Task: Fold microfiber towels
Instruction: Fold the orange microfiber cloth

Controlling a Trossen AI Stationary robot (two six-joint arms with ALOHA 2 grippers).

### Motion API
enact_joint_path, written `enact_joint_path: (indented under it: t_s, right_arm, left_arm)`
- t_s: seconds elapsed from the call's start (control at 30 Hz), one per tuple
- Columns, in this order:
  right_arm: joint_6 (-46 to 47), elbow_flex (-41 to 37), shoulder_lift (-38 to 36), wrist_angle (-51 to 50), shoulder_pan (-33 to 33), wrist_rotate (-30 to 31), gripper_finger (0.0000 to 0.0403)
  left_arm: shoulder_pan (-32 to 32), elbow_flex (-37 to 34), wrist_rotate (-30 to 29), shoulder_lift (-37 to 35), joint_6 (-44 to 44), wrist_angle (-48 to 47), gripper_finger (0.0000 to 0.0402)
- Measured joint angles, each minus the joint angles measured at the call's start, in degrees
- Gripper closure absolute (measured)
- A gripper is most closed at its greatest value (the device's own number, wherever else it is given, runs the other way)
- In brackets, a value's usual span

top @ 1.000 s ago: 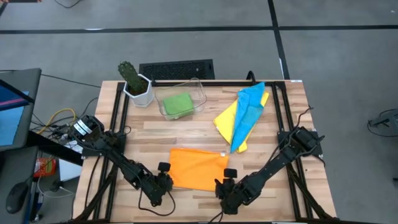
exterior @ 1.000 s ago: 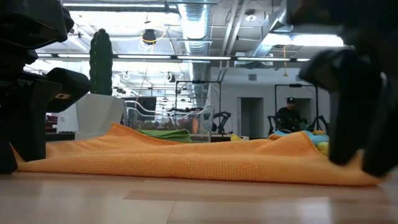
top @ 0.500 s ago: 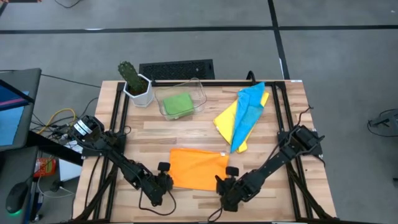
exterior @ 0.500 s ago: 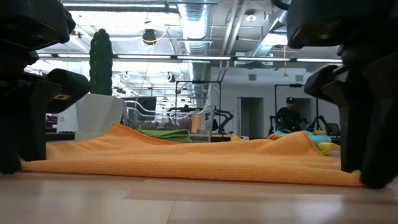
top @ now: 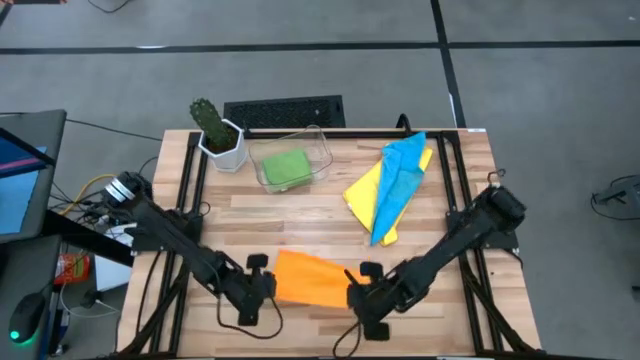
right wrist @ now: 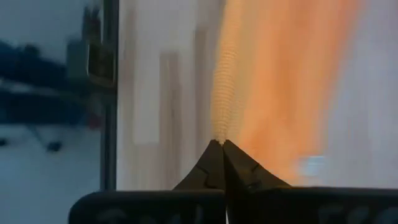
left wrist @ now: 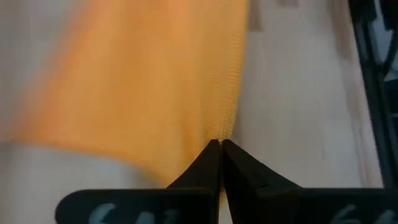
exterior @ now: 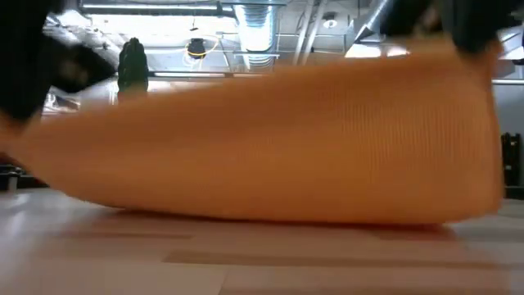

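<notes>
The left gripper (top: 262, 287), low and left of centre in the high view, is clenched on the near left corner of the orange towel (top: 312, 279); its wrist view shows the two dark fingers (left wrist: 210, 163) pressed tip to tip with the towel's hemmed edge pinched between them. The right gripper (top: 355, 296), low and just right of centre, is likewise clamped on the near right corner — the fingers (right wrist: 217, 160) meet on a thin ridge of orange cloth.

Both arms reach in from the desk's outer sides, stretched low and slanting inward toward the front edge, so the two wrists sit close together with the towel spanning the gap. In the low view the orange towel (exterior: 262, 147) hangs as a broad sheet lifted off the wooden desk (top: 300, 205), its lower edge apparently just clear of the surface, though blur makes that hard to judge.

Farther out, toward the upper right of the high view, the light blue towel (top: 398, 180) lies crumpled over the yellow towel (top: 362, 190). Up and left of centre, the green towel (top: 286, 167) sits folded inside a clear plastic bin (top: 318, 146), with a potted cactus (top: 214, 130) beside it at the desk's back corner.
</notes>
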Motion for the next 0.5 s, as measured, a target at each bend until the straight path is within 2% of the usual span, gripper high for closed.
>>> enact_joint_path:
  t_s: [0.1,0.2,0.33,0.4,0.5]
  right_arm:
    - [-0.16,0.60,-6.59,-5.30,-1.74,3.87,0.0396]
    - [-0.16,0.80,-12.49,-10.88,-4.50,10.11,0.0396]
    - [-0.18,0.77,-17.24,-19.05,-10.16,18.09,0.0396]
    - [-0.40,0.63,-19.04,-23.19,-13.24,21.64,0.0396]
    - [-3.40,0.73,-19.47,-22.90,-17.74,24.75,0.0396]
  left_arm:
    - [1.97,4.97,-3.73,-5.51,3.60,-10.38,0.0401]
    - [4.66,8.39,-11.15,-11.42,6.80,-18.45,0.0401]
    - [11.49,9.30,-19.43,-17.56,13.11,-22.16,0.0401]
    - [16.23,9.46,-20.68,-19.47,16.86,-21.22,0.0401]
    - [23.04,9.35,-20.97,-20.65,24.09,-21.07,0.0401]
